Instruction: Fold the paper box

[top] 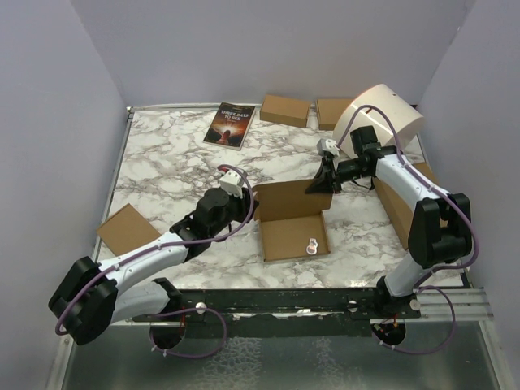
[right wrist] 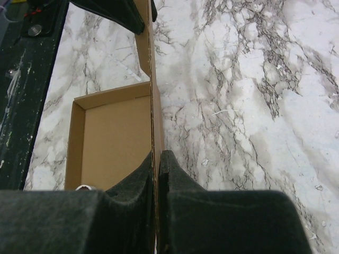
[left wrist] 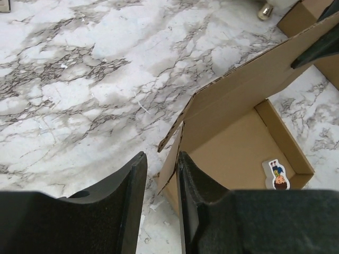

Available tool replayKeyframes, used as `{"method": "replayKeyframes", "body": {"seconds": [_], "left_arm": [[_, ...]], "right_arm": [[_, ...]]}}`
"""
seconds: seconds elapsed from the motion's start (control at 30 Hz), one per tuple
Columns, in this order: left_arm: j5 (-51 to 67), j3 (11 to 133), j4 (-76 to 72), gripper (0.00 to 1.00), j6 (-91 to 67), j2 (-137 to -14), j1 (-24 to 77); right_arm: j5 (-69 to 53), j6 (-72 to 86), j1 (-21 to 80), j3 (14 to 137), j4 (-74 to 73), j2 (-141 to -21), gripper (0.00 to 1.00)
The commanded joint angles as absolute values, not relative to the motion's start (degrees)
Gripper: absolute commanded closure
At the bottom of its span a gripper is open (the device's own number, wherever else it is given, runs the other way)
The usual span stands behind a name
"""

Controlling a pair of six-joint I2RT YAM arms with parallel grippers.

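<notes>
**Box half raised, right jaws on its back panel**

The white marble-patterned table (top: 179,162) fills the middle of the top view, and my two arms reach in from the lower edge. Along the right side of the frame, partly under my right arm, lies a large flat box of brown cardboard (top: 396,215). The paper box (top: 292,223), a plain brown corrugated mailer, sits just right of centre. Its shallow tray lies open on the marble towards the bottom of the frame, and its back panel stands upright along the tray's upper edge. In the upper right stands a white rounded hood (top: 382,114). Two small brown cardboard boxes (top: 285,110) lie side by side at top centre, and a third small brown box (top: 127,229) lies at the left edge beside my left arm. A dark-covered paperback book (top: 230,124) lies just left of the pair.

My right gripper (right wrist: 157,156) is clenched on the top edge of the upright panel. In its wrist view the cardboard runs straight up out of the pinched fingers. My left gripper (left wrist: 161,159) is at the box's left corner with its jaws narrowly apart. The side flap's edge sits in the gap close against one finger, and marble shows beside it, so nothing is pinched there. A small cartoon sticker (left wrist: 276,174) lies on the tray floor, at the lower right of that view
</notes>
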State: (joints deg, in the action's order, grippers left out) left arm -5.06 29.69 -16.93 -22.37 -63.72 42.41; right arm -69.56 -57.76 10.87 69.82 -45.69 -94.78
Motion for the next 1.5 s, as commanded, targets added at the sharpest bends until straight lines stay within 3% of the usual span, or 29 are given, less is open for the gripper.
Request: {"method": "replayKeyframes", "body": {"seconds": [0.0, 0.17, 0.4, 0.63, 0.77, 0.97, 1.47], "left_arm": [[-9.75, 31.84, -12.56, 0.68, -23.29, -63.46, 43.25], [-10.26, 32.51, -12.94, 0.71, -23.78, -64.5, 44.23], [-9.15, 34.83, -13.62, 0.98, -22.78, -66.68, 44.99], [-12.93, 34.24, -12.26, 1.0, -21.47, -64.94, 44.94], [-13.74, 33.59, -11.77, 1.0, -20.54, -63.86, 44.99], [-13.48, 33.85, -11.51, 1.0, -18.81, -64.26, 44.96], [-13.1, 33.75, -12.06, 1.0, -18.23, -64.29, 44.98]], "right_arm": [[-67.65, -55.17, 10.8, 68.87, -41.85, -92.36, 0.95], [-67.05, -53.91, 10.81, 68.16, -40.36, -91.94, 0.95], [-66.92, -53.54, 10.81, 68.04, -40.22, -91.17, 0.89], [-66.89, -48.39, 8.92, 68.77, -38.84, -88.27, 0.47], [-70.35, -45.25, 2.18, 68.44, -37.43, -84.23, 0.35], [-68.72, -40.3, -3.68, 62.93, -30.43, -80.73, 0.33], [-59.06, -33.7, 1.36, 49.13, -2.37, -81.89, 0.36]]}}
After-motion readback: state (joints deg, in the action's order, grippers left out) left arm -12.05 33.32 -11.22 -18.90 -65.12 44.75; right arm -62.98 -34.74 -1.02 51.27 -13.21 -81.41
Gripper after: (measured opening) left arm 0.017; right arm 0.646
